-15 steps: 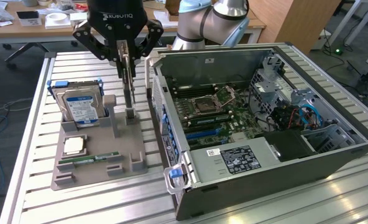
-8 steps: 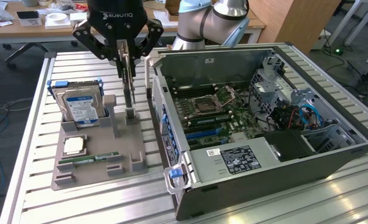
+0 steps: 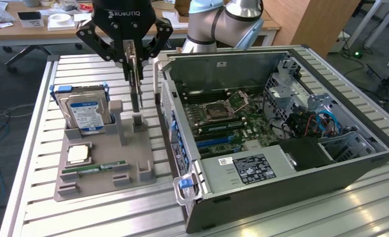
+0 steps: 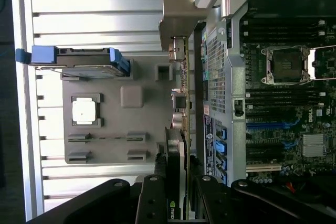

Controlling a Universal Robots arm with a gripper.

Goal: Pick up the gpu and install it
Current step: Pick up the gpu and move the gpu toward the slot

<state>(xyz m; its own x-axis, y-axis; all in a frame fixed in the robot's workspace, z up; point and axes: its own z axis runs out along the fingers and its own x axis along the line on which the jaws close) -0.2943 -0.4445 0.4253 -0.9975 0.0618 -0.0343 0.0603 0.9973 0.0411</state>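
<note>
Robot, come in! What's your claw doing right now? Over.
Gripper shut on the gpu, card upright on edge. It hangs above the gray holder tray, beside the open computer case. Case wall close alongside; not installed yet.

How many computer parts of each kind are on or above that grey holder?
Silver hard drive with blue label: 1
Square silver processor chip: 1
Slim green memory stick: 1
Thin black expansion card, held in the pincer: 1
Total: 4

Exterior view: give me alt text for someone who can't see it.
The pincer grips the gpu upright over the grey parts tray. A hard drive stands in the tray at the exterior view's left; the open computer case lies at its right.
</note>
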